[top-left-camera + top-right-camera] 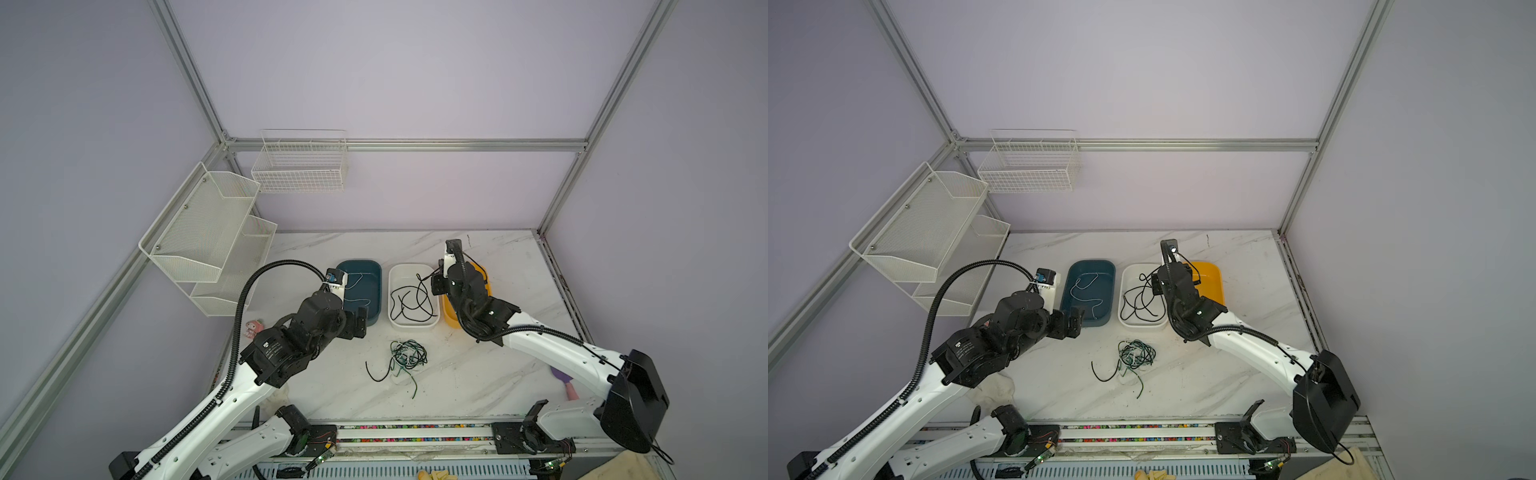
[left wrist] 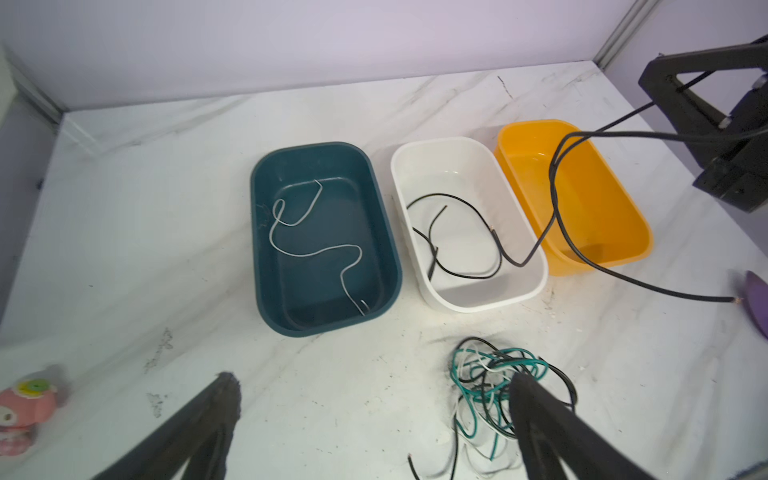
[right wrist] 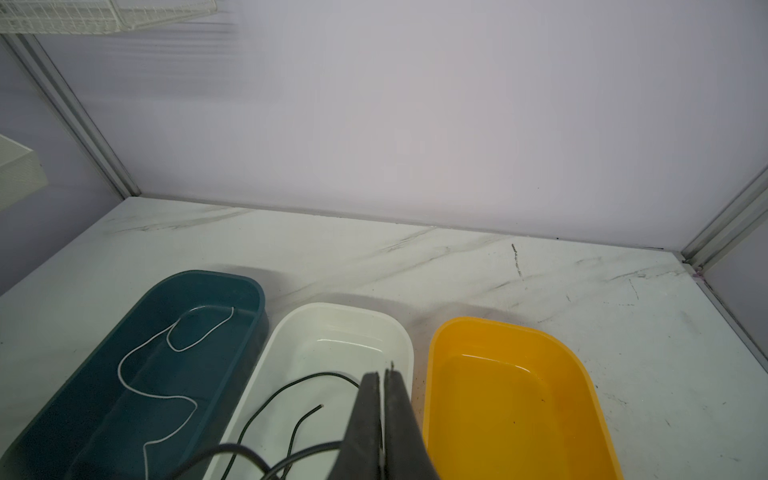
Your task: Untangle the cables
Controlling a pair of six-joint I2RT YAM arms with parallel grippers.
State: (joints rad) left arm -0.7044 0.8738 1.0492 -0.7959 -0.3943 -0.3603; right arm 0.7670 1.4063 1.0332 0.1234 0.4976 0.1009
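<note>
**Desk:** Where are your left fingers relative to the cables?

**Me:** My left gripper (image 2: 374, 399) is spread wide, with nothing between its fingers (image 2: 224, 407). I have it hanging by the near end of the teal rectangular plastic bin (image 2: 262, 249). The tangle of thin black, white and dark green cables (image 2: 494, 374) lies on the white marble-patterned table (image 2: 166, 232), in front of the white rectangular plastic bin (image 2: 478, 301). From the left wrist camera, one finger stands in front of the tangle's edge. In both top views the gripper is beside the tangle and apart from it.

**Desk:** And the right?

**Me:** My right gripper (image 3: 381, 376) is pinched closed on a single long black cable (image 2: 555, 195), raised above the white bin's side next to the orange-yellow plastic bin (image 3: 519, 415). One strand droops from the fingers into the white bin. Another crosses the orange-yellow bin and ends in the air.

**Desk:** What's in the bins?

**Me:** One thin white cable (image 2: 316, 249) lies loose in the teal bin. Loose black cable loops (image 2: 465, 276) lie in the white one.
</note>
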